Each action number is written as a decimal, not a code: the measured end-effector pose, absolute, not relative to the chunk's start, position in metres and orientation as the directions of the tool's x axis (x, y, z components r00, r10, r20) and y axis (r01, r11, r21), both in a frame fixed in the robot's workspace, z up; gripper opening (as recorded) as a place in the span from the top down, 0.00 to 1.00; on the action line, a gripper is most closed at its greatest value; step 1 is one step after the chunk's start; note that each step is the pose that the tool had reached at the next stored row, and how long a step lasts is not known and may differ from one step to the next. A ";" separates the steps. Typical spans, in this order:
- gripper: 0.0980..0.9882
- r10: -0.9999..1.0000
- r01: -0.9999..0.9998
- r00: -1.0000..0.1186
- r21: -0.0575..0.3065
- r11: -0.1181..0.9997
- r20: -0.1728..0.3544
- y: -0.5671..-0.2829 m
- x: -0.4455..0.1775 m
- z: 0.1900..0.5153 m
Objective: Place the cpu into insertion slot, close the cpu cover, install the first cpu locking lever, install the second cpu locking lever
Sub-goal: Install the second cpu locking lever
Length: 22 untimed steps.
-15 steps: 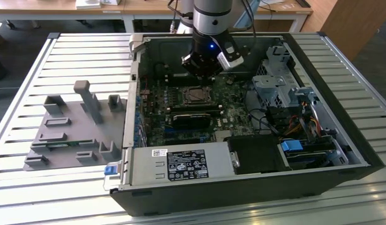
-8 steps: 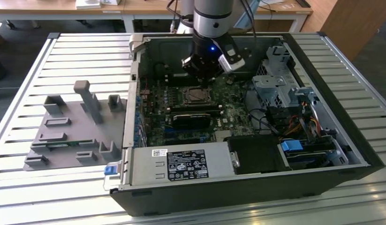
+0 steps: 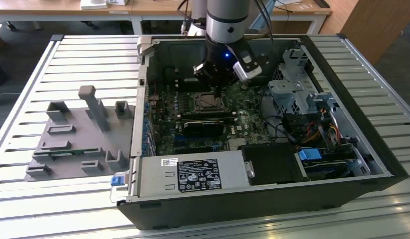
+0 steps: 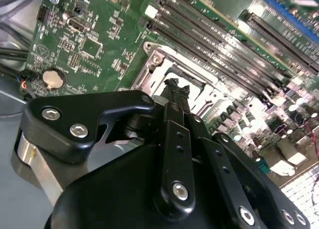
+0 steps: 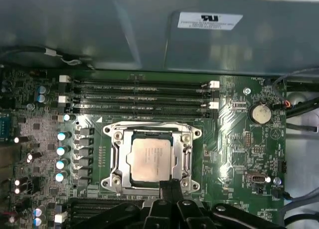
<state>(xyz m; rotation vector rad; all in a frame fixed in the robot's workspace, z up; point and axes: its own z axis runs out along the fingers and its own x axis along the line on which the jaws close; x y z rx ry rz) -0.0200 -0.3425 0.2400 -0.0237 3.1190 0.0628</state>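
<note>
The cpu (image 5: 149, 159), a flat grey-silver square, lies seated in the insertion slot (image 5: 115, 181) on the green board. The cpu cover (image 5: 149, 131), a silvery frame, lies flat around it with the chip showing through its window. Thin metal lever rods run along the socket's sides; I cannot tell whether they are latched. My gripper (image 5: 169, 185) is shut with nothing between its fingers, its tips just above one edge of the socket. In the second wrist view the gripper (image 4: 174, 85) hovers over the socket frame (image 4: 199, 97). In the exterior view the gripper (image 3: 216, 89) hangs over the socket (image 3: 208, 102) inside the open computer case.
Long black memory slots (image 5: 144, 97) run beside the socket, with capacitors (image 5: 62, 149) and a coin battery (image 5: 260, 113) nearby. The case wall (image 5: 149, 34) stands close. A black card (image 3: 201, 127), drive cage (image 3: 291, 94) and power supply (image 3: 191, 174) crowd the case. A grey fixture tray (image 3: 78, 134) sits at the exterior view's left.
</note>
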 end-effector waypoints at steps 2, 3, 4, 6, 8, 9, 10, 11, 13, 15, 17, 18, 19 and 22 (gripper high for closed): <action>0.99 -0.015 -0.016 -1.000 0.040 0.999 -0.022 -0.345 -0.020 0.240; 0.99 -0.015 -0.016 -1.000 0.040 0.999 -0.022 -0.346 -0.020 0.240; 0.99 -0.015 -0.016 -1.000 0.040 0.999 -0.021 -0.347 -0.020 0.240; 0.99 -0.015 -0.016 -1.000 0.040 0.999 -0.020 -0.349 -0.020 0.240; 0.99 -0.015 -0.015 -1.000 0.040 0.999 -0.014 -0.350 -0.020 0.240; 0.99 -0.015 -0.015 -1.000 0.040 0.999 -0.012 -0.351 -0.020 0.240; 0.99 -0.015 -0.015 -1.000 0.040 0.999 -0.010 -0.351 -0.020 0.240; 0.99 -0.015 -0.015 -1.000 0.040 0.999 -0.009 -0.351 -0.020 0.240; 0.99 -0.015 -0.015 -1.000 0.040 0.999 -0.008 -0.353 -0.020 0.240; 0.99 -0.015 -0.015 -1.000 0.040 0.999 -0.008 -0.356 -0.020 0.239; 0.99 -0.015 -0.015 -1.000 0.040 0.999 -0.008 -0.360 -0.020 0.239; 0.99 -0.015 -0.015 -1.000 0.041 0.999 -0.008 -0.362 -0.020 0.239; 0.99 -0.015 -0.015 -1.000 0.041 0.999 -0.008 -0.364 -0.020 0.239; 0.99 -0.015 -0.015 -1.000 0.041 0.999 -0.008 -0.367 -0.021 0.239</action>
